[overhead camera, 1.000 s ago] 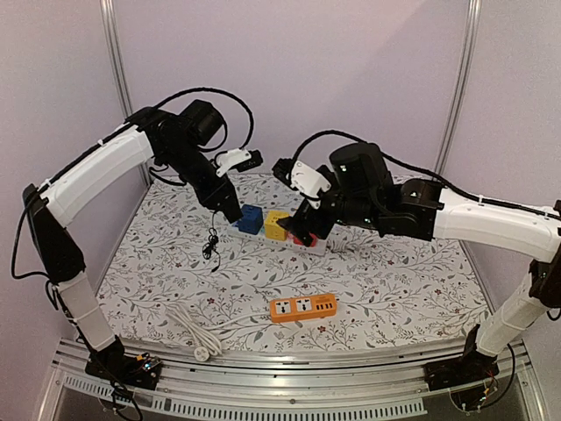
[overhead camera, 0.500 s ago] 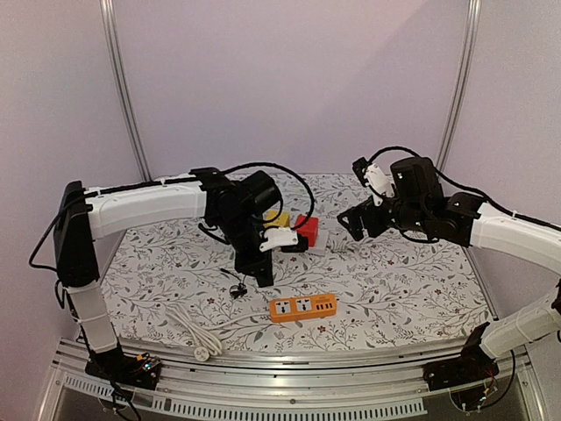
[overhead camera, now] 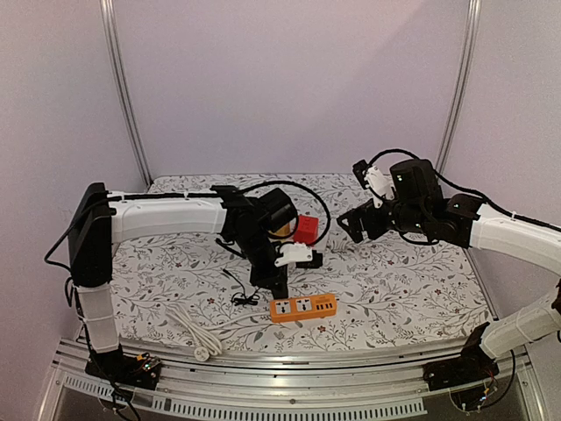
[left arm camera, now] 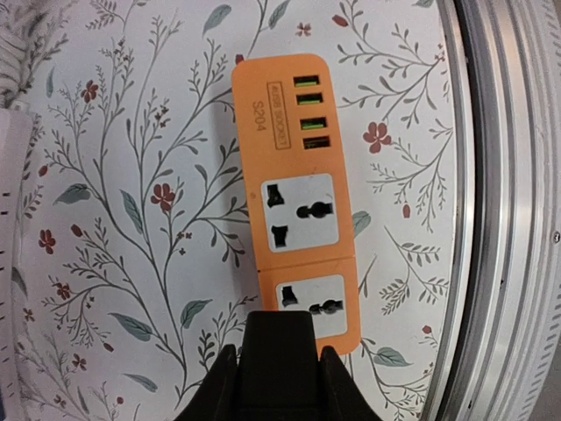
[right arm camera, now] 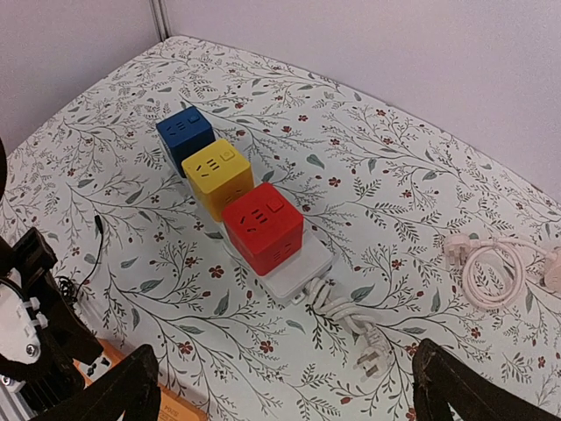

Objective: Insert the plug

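My left gripper (overhead camera: pixel 279 282) is shut on a black plug (left arm camera: pixel 277 360), with a finger (left arm camera: pixel 215 386) on each side of it. The plug hangs just above the near end of an orange power strip (left arm camera: pixel 296 158), next to its end socket (left arm camera: pixel 317 305). I cannot tell whether the plug touches the strip. The strip (overhead camera: pixel 302 307) lies at the table's front centre. The plug's black cord (overhead camera: pixel 235 288) trails left on the cloth. My right gripper (overhead camera: pixel 352 224) is open and empty, raised at the back right; its fingers (right arm camera: pixel 118 395) stand wide apart.
A white base with blue (right arm camera: pixel 185 133), yellow (right arm camera: pixel 217 174) and red (right arm camera: pixel 261 223) socket cubes lies behind, its bundled white cord and plug (right arm camera: pixel 361 338) beside it. A coiled white cable (right arm camera: pixel 491 263) lies far right. The strip's white cord (overhead camera: pixel 188 326) lies front left. The metal rail (left arm camera: pixel 504 210) borders the front.
My left arm has swung from the back left down to the front centre with the plug, stopping over the orange strip. My right arm has pulled back to the right and holds there.
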Robot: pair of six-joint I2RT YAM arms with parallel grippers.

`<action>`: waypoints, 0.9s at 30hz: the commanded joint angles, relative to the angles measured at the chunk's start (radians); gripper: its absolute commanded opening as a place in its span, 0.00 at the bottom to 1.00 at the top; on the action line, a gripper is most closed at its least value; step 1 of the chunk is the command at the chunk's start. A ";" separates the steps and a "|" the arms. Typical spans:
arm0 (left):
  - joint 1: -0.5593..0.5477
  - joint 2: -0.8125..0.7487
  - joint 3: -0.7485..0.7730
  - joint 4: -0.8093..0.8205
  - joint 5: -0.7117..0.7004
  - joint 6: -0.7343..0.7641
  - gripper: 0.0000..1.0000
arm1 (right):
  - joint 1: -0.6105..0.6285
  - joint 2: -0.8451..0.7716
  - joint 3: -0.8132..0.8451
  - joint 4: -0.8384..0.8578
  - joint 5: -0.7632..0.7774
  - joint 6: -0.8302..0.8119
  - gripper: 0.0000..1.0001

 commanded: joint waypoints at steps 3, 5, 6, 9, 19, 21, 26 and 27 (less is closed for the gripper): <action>-0.046 0.024 -0.017 -0.003 0.000 -0.028 0.00 | 0.002 0.003 0.004 0.010 -0.004 -0.010 0.99; -0.054 0.032 -0.011 -0.016 -0.004 -0.033 0.00 | 0.002 0.008 0.004 0.009 -0.007 -0.012 0.99; -0.056 0.036 -0.010 -0.019 -0.007 -0.039 0.00 | 0.002 0.009 0.004 0.008 -0.008 -0.012 0.99; -0.057 0.043 -0.014 -0.009 -0.042 -0.050 0.00 | 0.001 0.009 0.002 0.008 -0.010 -0.014 0.99; -0.071 0.065 -0.023 -0.008 -0.179 -0.030 0.00 | 0.002 -0.005 0.006 0.008 -0.004 -0.034 0.99; -0.072 0.057 -0.013 -0.019 -0.204 -0.031 0.00 | 0.003 -0.006 0.007 0.009 -0.002 -0.040 0.99; -0.072 0.051 -0.003 -0.060 -0.156 -0.030 0.00 | 0.002 -0.002 0.013 0.008 -0.001 -0.046 0.99; -0.071 0.048 -0.005 -0.069 -0.130 -0.030 0.00 | 0.002 -0.002 0.013 0.009 -0.001 -0.048 0.99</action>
